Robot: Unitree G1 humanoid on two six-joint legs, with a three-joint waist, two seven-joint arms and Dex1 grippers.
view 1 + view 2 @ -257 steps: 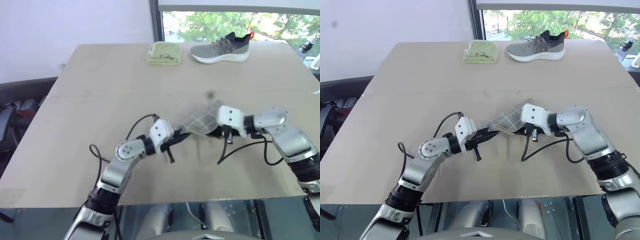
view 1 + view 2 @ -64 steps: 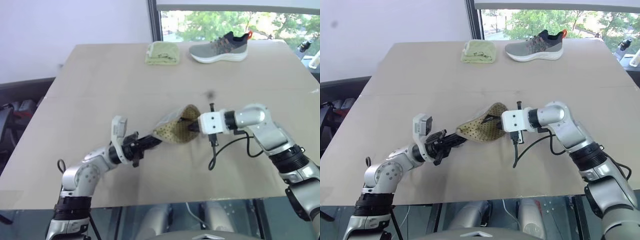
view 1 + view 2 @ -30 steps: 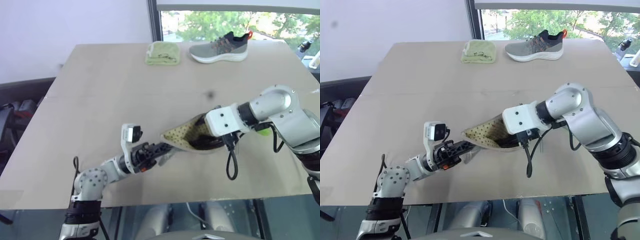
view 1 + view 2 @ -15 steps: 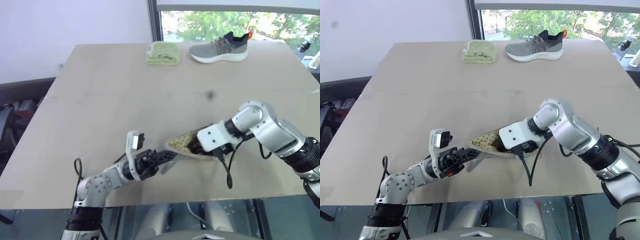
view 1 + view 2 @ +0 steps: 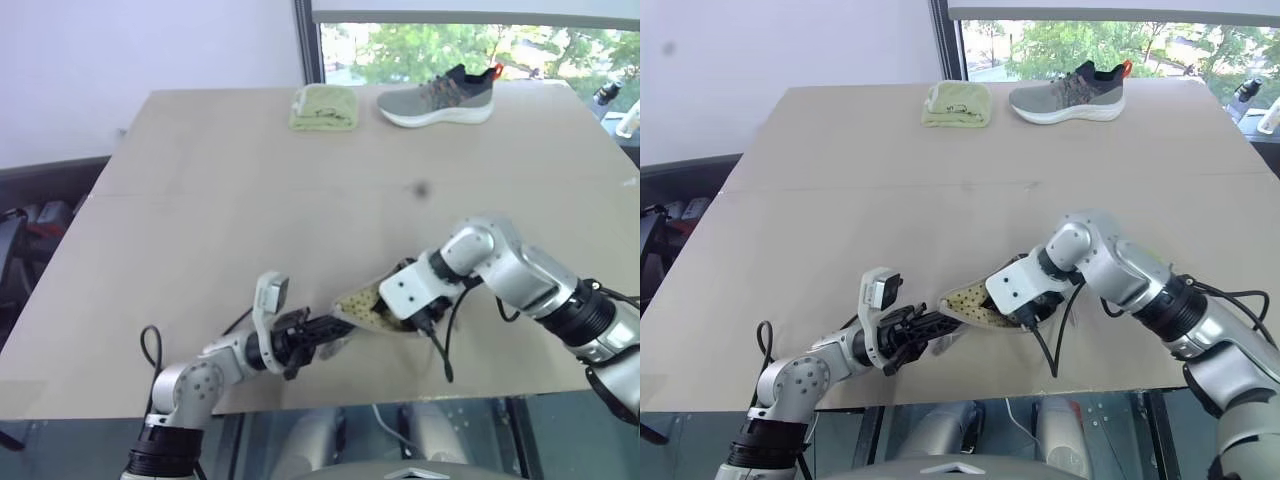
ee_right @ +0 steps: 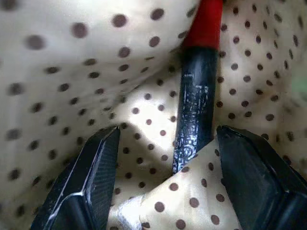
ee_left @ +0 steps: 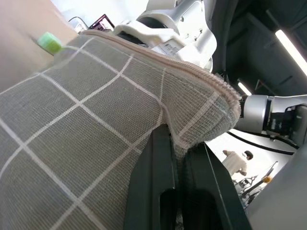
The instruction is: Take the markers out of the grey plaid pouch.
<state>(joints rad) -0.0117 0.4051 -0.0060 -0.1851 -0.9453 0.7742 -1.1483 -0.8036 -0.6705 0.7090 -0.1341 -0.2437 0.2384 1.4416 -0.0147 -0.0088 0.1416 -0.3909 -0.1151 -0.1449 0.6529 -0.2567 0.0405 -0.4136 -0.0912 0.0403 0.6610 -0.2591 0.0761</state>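
The grey plaid pouch (image 5: 362, 302) lies low over the table near its front edge, its mouth gaping to show tan dotted lining (image 6: 72, 72). My left gripper (image 7: 180, 139) is shut on the pouch's plaid edge (image 7: 96, 110) at the left end. My right gripper (image 6: 168, 130) reaches down inside the pouch and stands open. Its two black fingers (image 6: 96, 163) straddle a black marker with a red cap (image 6: 197, 100) lying in the lining, apart from it. The light green end of another marker (image 7: 49, 42) shows on the table beyond the pouch.
A grey shoe (image 5: 437, 95) and a folded yellow-green cloth (image 5: 325, 107) sit at the far edge of the tan table (image 5: 200, 200). The pouch and both arms are close to the table's front edge. My right arm's black cable (image 5: 445, 345) hangs beside the pouch.
My right gripper has sunk into the pouch's mouth, and the pouch has come down closer to the table. The left gripper keeps its hold and has dropped a little.
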